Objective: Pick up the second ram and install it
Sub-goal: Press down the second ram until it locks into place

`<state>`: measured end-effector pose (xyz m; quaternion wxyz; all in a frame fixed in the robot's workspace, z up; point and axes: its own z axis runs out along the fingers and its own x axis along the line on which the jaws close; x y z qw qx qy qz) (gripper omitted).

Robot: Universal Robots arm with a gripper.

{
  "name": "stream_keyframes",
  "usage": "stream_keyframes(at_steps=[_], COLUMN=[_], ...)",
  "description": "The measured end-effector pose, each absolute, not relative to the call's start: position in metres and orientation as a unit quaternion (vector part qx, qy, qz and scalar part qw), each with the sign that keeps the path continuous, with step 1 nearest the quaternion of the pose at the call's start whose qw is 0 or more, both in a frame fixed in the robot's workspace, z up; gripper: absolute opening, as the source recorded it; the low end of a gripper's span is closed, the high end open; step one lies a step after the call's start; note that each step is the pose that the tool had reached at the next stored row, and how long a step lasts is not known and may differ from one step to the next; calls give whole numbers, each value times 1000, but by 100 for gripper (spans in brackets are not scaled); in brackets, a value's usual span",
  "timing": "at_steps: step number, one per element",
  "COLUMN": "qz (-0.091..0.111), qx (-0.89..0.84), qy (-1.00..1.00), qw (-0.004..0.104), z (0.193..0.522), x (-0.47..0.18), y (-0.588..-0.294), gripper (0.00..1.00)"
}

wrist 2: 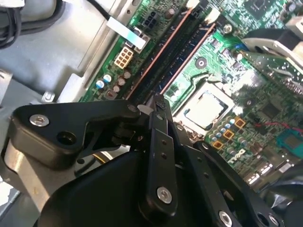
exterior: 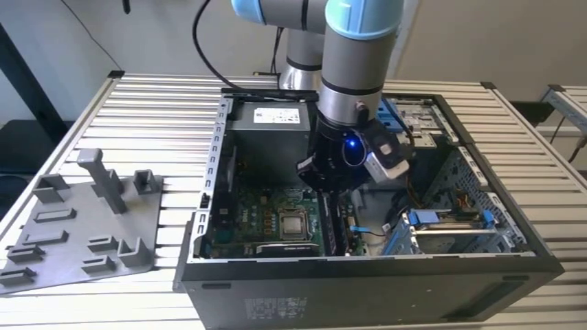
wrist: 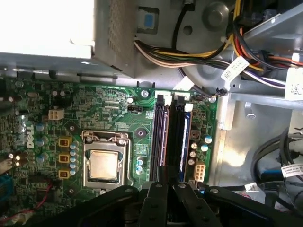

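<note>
— Green board (wrist: 118, 109) was counted once, with one processor (wrist: 103, 165). And the second ram (wrist: 163, 137)?
— It was seen upright in a slot, at the gripper (wrist 2: 158, 100) tips; contact could not be told. The fingers (wrist 2: 160, 142) were pressed together. One grey tray (exterior: 55, 234) was shown by the exterior view, beside the case (exterior: 367, 289).

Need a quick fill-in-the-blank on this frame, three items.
1. The gripper hangs inside the open computer ___.
2. The grey holder tray lies on the slatted table at the exterior view's ___.
3. The memory slots run beside the square, silver ___.
Missing: case; left; processor.
</note>
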<state>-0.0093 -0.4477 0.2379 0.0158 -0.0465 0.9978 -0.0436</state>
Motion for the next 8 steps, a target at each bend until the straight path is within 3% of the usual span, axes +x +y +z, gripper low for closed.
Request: stream_keyframes(at_steps=[8], qz=[-42], qx=[-84], qy=[995], qw=[13], z=[238], x=[-9], y=[-448], gripper=[11])
